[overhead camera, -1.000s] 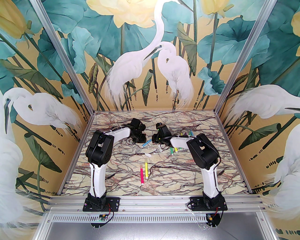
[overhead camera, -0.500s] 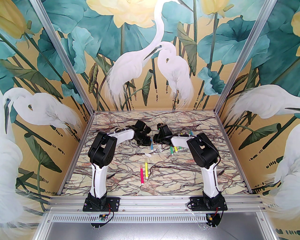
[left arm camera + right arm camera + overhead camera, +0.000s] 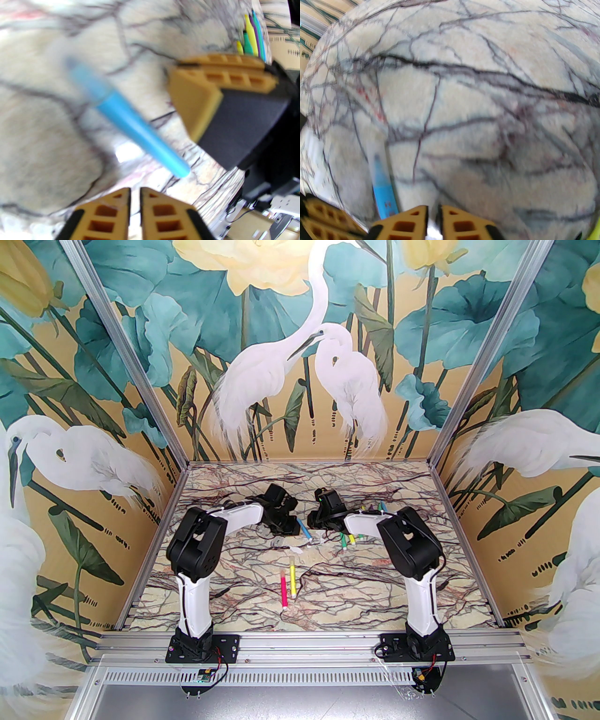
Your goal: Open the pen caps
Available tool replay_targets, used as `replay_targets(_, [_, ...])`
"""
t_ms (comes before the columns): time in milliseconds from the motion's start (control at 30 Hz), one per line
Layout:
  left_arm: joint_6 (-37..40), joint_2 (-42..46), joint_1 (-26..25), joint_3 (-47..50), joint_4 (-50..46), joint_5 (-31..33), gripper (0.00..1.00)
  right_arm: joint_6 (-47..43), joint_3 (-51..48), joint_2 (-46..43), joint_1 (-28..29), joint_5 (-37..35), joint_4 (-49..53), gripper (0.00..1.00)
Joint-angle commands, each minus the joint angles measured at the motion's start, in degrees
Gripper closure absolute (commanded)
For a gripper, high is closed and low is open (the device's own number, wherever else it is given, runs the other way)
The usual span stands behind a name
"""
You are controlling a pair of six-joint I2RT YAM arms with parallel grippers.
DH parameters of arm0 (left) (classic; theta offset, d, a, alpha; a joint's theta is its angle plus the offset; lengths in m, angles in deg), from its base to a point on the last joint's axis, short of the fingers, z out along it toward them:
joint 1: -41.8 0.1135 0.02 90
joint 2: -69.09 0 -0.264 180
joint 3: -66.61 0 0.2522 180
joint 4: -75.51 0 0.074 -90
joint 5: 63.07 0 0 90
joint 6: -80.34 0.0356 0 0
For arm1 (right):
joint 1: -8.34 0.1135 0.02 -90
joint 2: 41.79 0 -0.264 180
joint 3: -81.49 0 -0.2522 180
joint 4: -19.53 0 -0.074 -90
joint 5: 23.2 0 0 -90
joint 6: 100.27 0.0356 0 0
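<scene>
Pen cap [image 3: 70,68], clear, sits on the blue pen [image 3: 304,531] lying on the table [image 3: 375,596] mid-frame between both arms. Its bare end points at the left fingers [image 3: 127,194], cap away; right fingers [image 3: 424,211] flank the barrel. Both pairs stand narrow, gripping nothing I can see.

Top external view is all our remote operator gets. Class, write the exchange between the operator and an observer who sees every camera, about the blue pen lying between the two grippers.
Operator: Is the blue pen uncapped yet?
Observer: No. The right wrist view shows a clear cap over its tip.
Operator: Does the left gripper hold it?
Observer: No. In the left wrist view its jaws stand a slit apart with nothing between them, and the pen lies beyond the fingertips.
</scene>
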Motion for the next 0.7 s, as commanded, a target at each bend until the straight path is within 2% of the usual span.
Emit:
replay_targets(0, [-1.21, 5.07, 1.37, 1.90, 3.58, -0.62, 0.76, -5.44, 1.01, -3.37, -0.06, -1.09, 7.67, 0.74])
replay_targets(133, [-1.12, 10.18, 2.15, 4.31, 6.91, -3.63, 0.63, -9.52, 4.53, -4.50, 0.47, -5.12, 15.82, 0.67])
replay_targets(300, [-2.82, 16.68, 4.03, 8.11, 10.27, -4.95, 0.57, -11.62, 8.20, -4.86, 1.01, -6.05, 22.47, 0.62])
replay_targets(367, [-3.38, 19.15, 5.14, 9.79, 10.83, -4.24, 0.56, -12.38, 9.64, -4.56, 1.47, -5.82, 24.42, 0.61])
replay_targets(467, [-3.32, 23.04, 6.36, 12.69, 10.92, -1.13, 0.49, -14.16, 12.33, -3.63, 2.78, -5.28, 27.45, 0.59])
replay_targets(600, [-2.66, 28.65, 7.85, 17.60, 11.88, 3.03, 0.30, -15.72, 17.42, -0.64, 4.48, -5.35, 32.47, 0.57])
replay_targets(667, [-2.62, 31.36, 8.56, 20.24, 12.92, 4.45, 0.24, -15.99, 19.75, 1.06, 5.02, -6.01, 34.63, 0.57])
